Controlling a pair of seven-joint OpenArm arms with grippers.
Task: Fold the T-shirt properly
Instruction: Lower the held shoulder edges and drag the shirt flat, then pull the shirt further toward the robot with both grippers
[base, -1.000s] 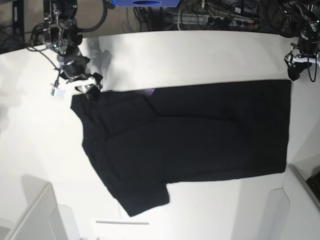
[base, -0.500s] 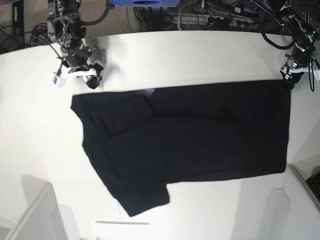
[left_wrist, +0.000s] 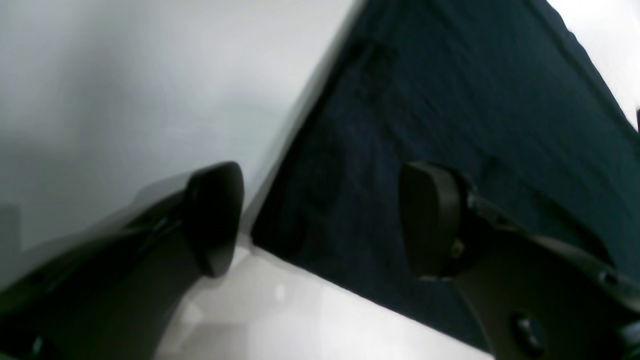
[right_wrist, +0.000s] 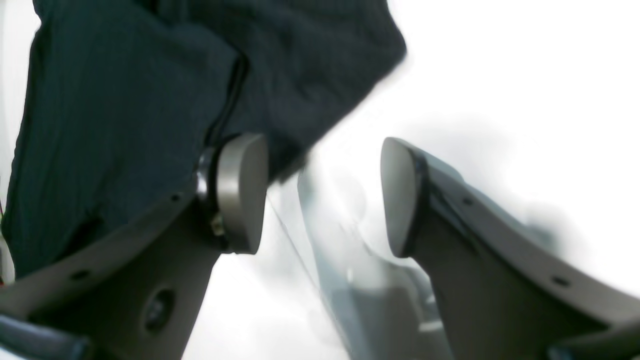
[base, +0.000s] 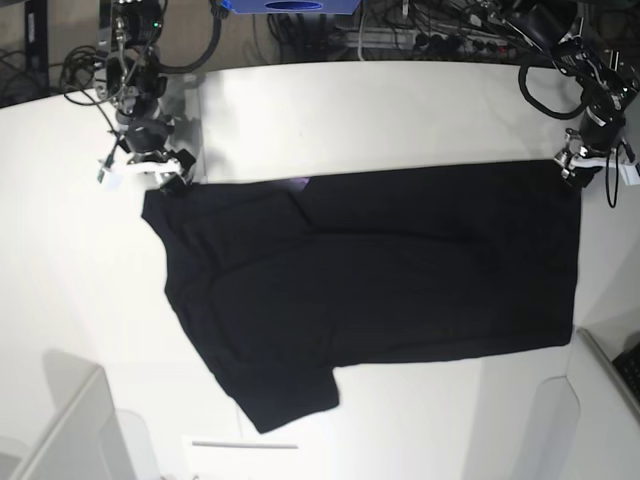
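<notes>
Black T-shirt (base: 400, 270) lay spread mid-table (base: 90, 330), centre to 3 o'clock. R gripper (base: 175, 172), approx 10 o'clock, hung w/ jaws apart at the shirt's corner; L gripper (base: 580, 165), approx 2 o'clock, jaws also apart, nr its other upper corner.

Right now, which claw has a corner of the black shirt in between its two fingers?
The left claw: the shirt's corner pokes between its open fingers. Between the right claw's is mostly white tabletop.
</notes>
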